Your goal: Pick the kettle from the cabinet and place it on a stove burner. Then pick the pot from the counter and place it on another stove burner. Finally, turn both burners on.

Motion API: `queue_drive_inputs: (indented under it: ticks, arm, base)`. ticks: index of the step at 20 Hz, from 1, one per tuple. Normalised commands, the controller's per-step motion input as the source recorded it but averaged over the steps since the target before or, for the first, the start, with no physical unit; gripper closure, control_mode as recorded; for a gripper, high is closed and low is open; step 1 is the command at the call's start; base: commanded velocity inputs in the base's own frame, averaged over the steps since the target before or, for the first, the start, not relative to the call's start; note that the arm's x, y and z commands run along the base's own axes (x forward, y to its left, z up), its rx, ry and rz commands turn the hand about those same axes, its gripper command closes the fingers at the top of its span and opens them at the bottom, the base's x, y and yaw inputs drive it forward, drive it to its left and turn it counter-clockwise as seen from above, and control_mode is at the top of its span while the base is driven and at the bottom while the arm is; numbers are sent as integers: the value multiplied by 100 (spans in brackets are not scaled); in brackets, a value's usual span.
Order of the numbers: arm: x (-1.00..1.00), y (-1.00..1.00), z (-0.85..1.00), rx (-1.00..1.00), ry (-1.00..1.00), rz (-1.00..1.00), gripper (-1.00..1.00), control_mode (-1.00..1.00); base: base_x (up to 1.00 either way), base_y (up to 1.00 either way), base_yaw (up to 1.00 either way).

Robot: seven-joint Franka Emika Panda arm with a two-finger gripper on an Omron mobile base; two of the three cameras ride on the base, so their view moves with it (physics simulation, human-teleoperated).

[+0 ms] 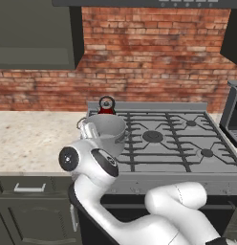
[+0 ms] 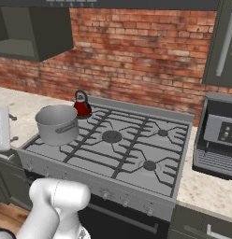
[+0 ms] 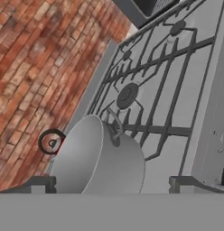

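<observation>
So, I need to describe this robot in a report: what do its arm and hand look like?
The arm is glossy white, built of thick rounded tube segments, with dark grey round caps ringed in black at the joints. No cables or markings show. The hand ends in two small dark grey blocky finger tips, seen in the hand view.

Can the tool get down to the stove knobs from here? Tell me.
Probably yes. The tool is open and holds nothing, just left of the pot at the cooktop's front left. The knobs lie below on the front panel, with nothing between.
</observation>
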Motion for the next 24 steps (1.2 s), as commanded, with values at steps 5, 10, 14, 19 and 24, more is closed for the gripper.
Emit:
queue_drive_inputs:
  ticks: [5, 10, 14, 19, 24]
  arm:
    - [-9, 13, -20, -13, 0, 4, -100, -100]
    - [-1, 12, -30, -15, 0, 5, -100, -100]
    - [0, 12, -32, -13, 0, 6, -100, -100]
    - [0, 14, -34, -14, 0, 5, -100, -100]
    - [-2, 16, -28, -14, 0, 5, -100, -100]
  base:
    - [0, 0, 0]
    - [0, 0, 0]
    - [0, 0, 0]
    - [0, 0, 0]
    - [0, 0, 0]
